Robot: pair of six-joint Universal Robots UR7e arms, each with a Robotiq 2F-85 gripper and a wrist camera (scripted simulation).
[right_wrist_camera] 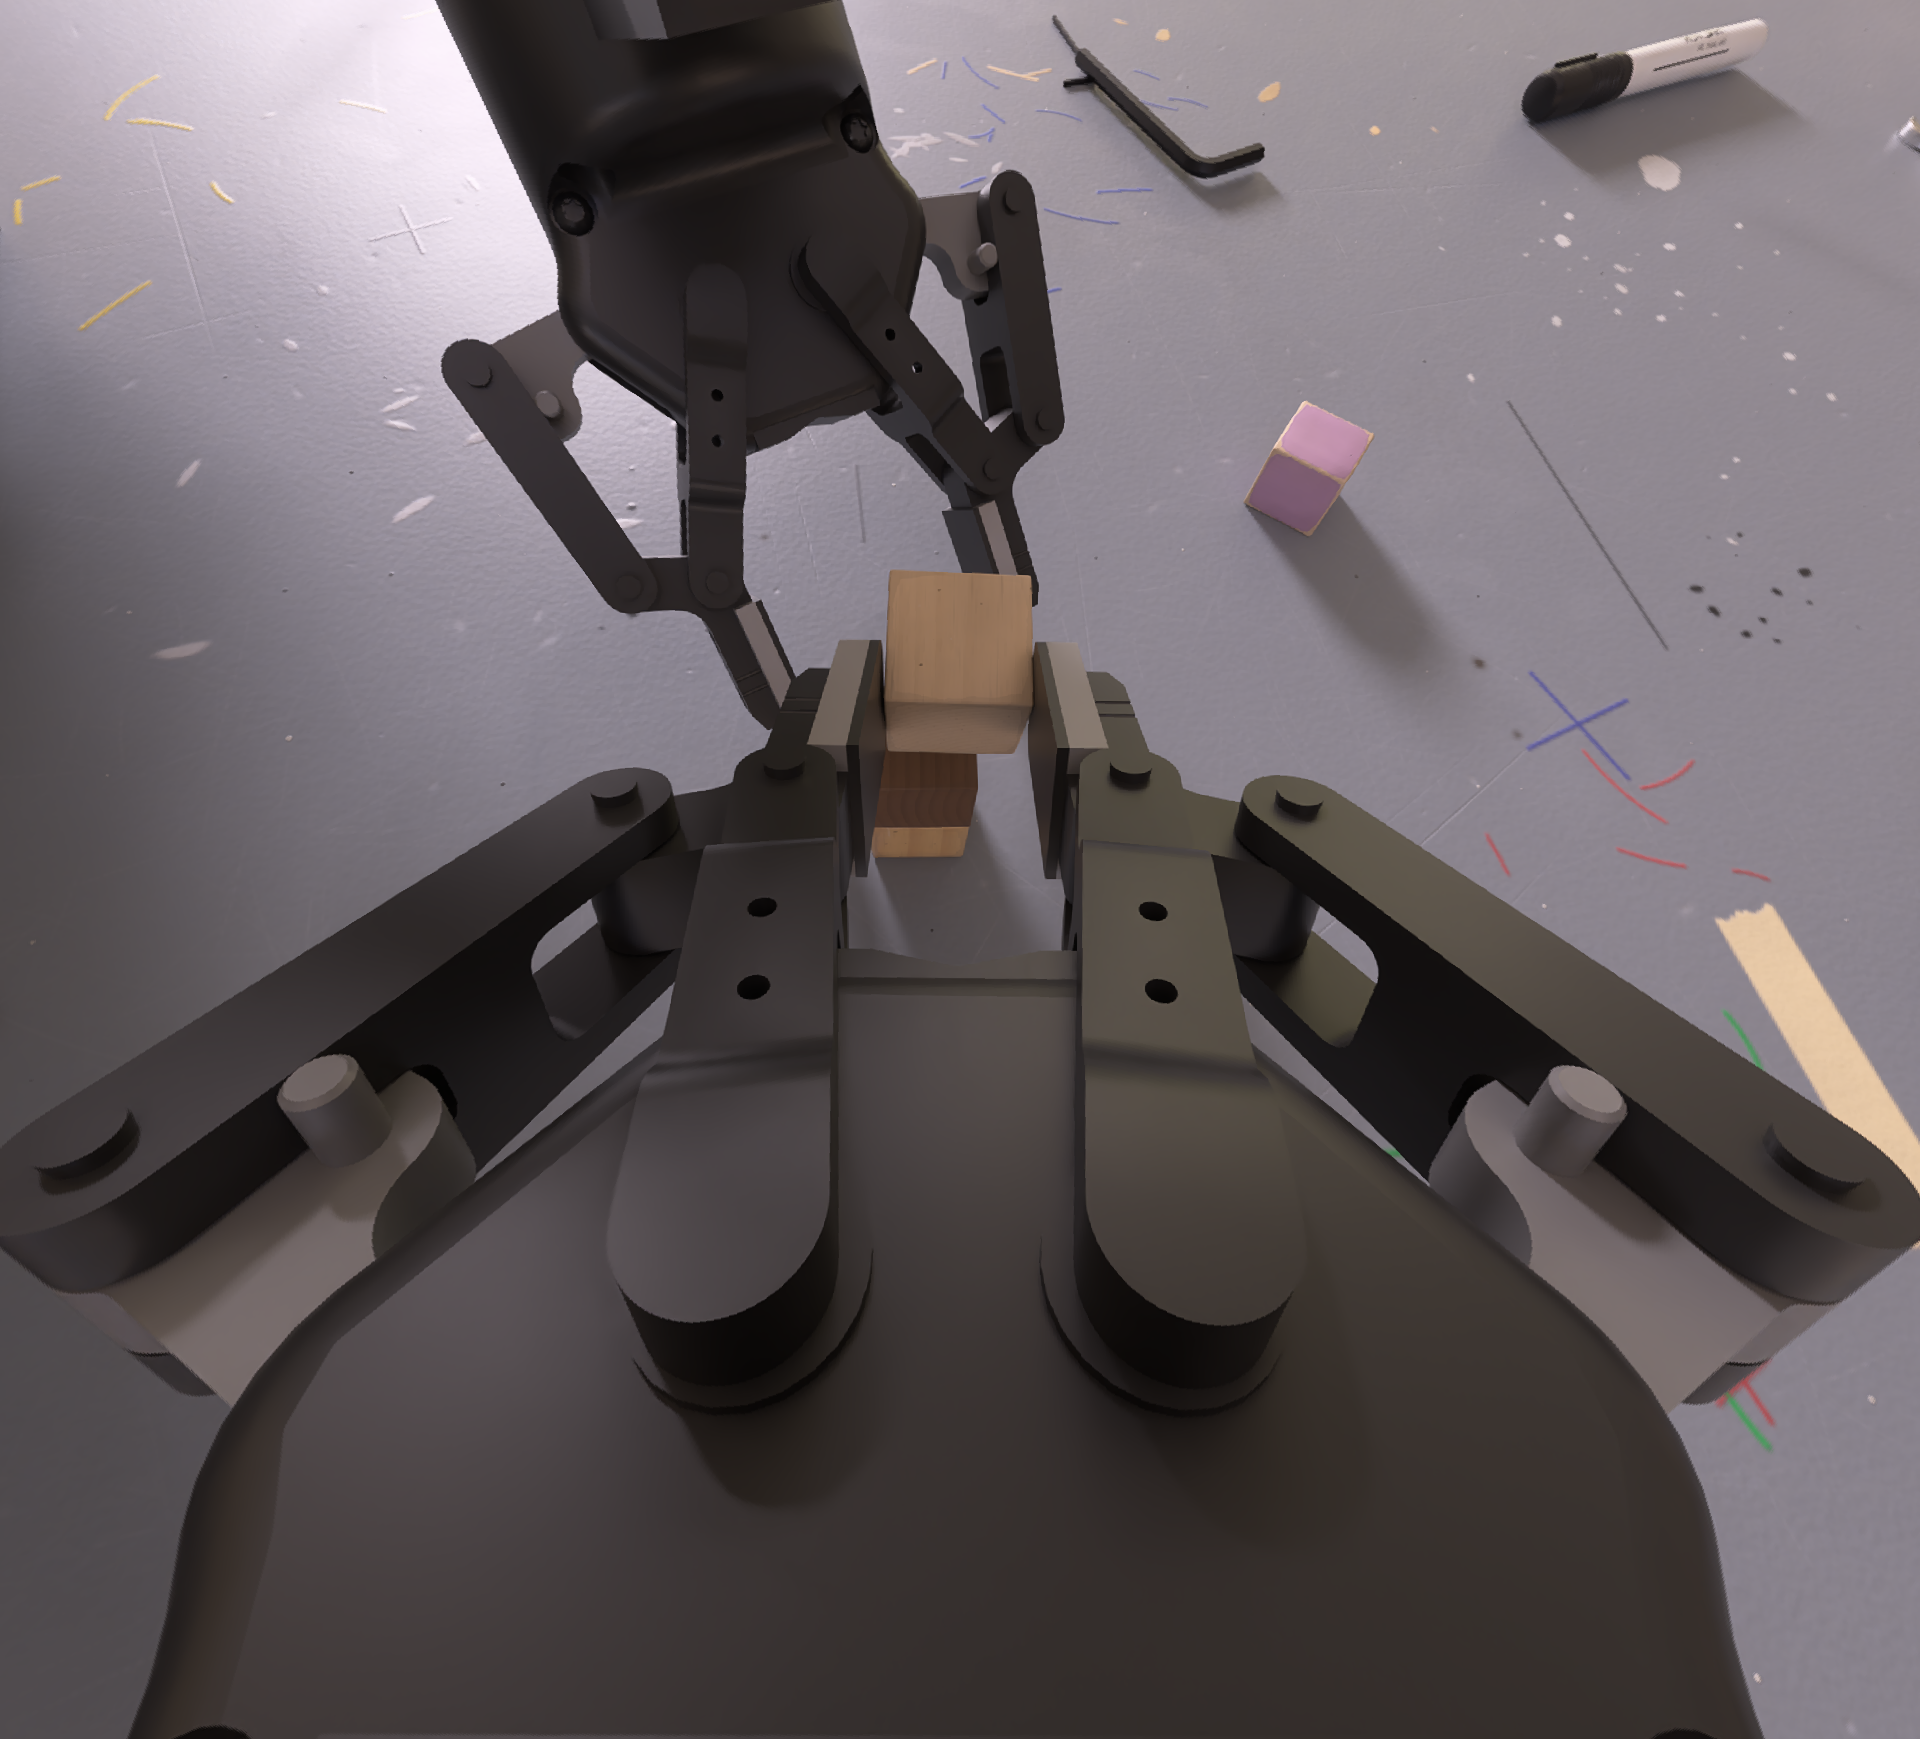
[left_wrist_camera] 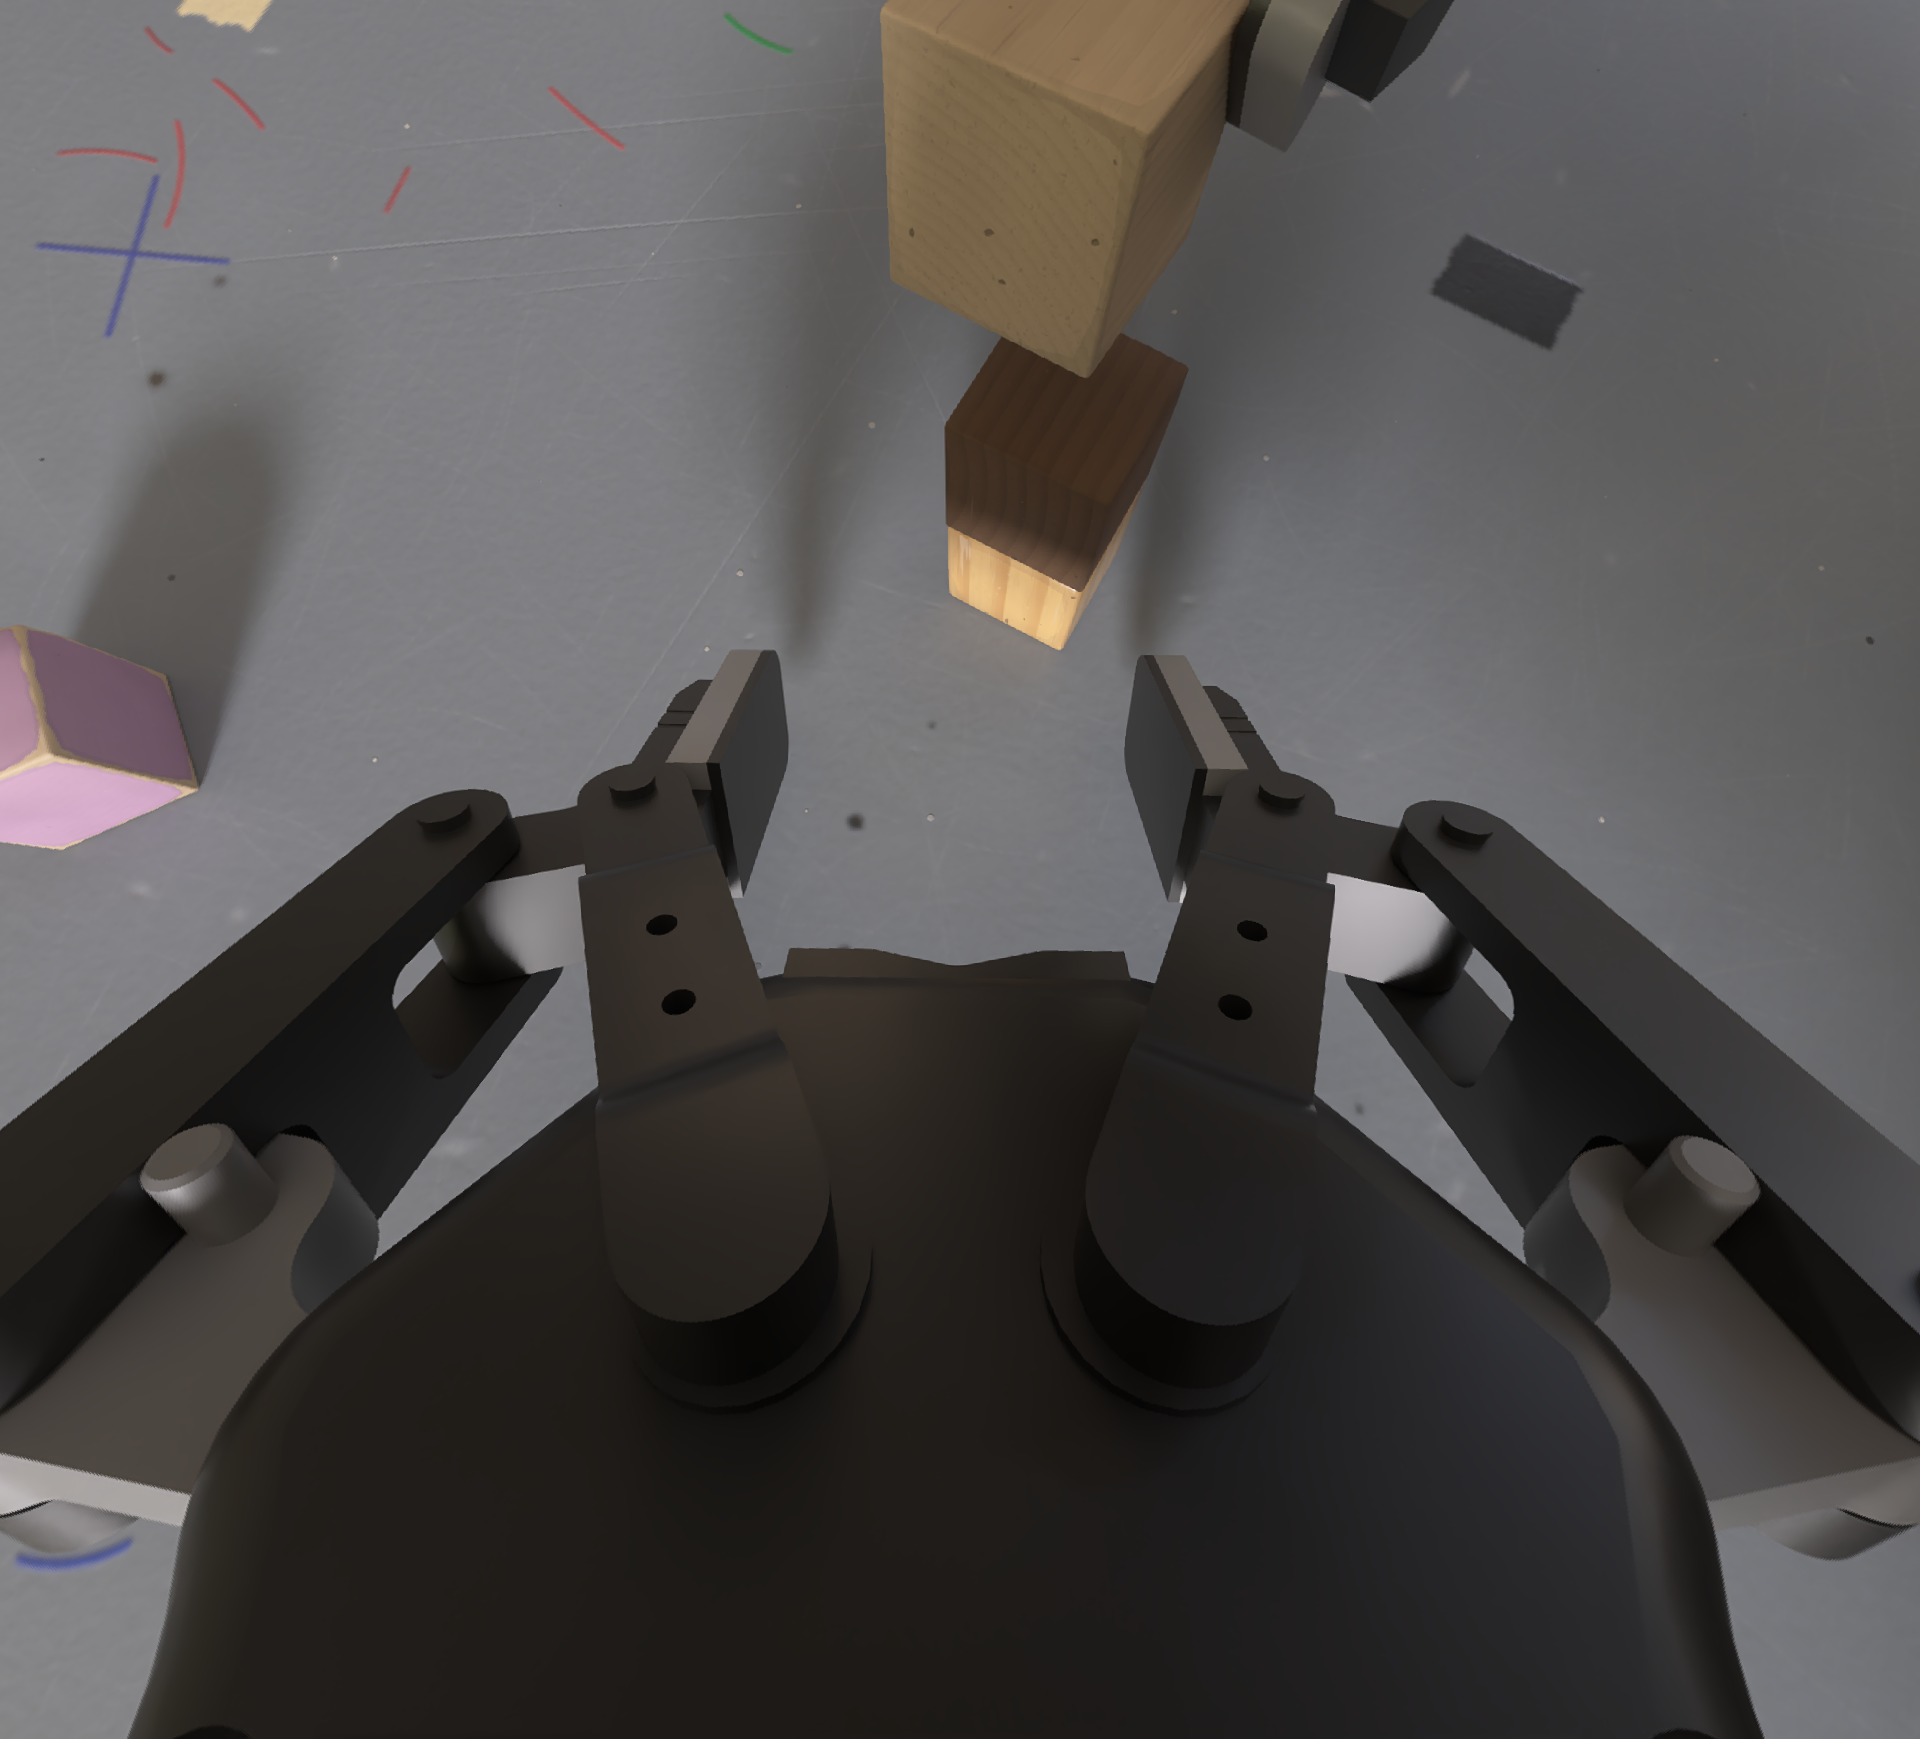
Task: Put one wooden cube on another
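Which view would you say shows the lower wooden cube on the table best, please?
The left wrist view: the lower wooden cube shows three faces there. In the right wrist view the right hand partly hides it.

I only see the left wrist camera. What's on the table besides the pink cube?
Observer: A black hex key lies far from the cubes.
Operator: Anything else?
Observer: A marker with a black cap, beyond the key.
Operator: Is the held cube pinched on both sides?
Observer: Yes, the right hand has a finger flat against each side.
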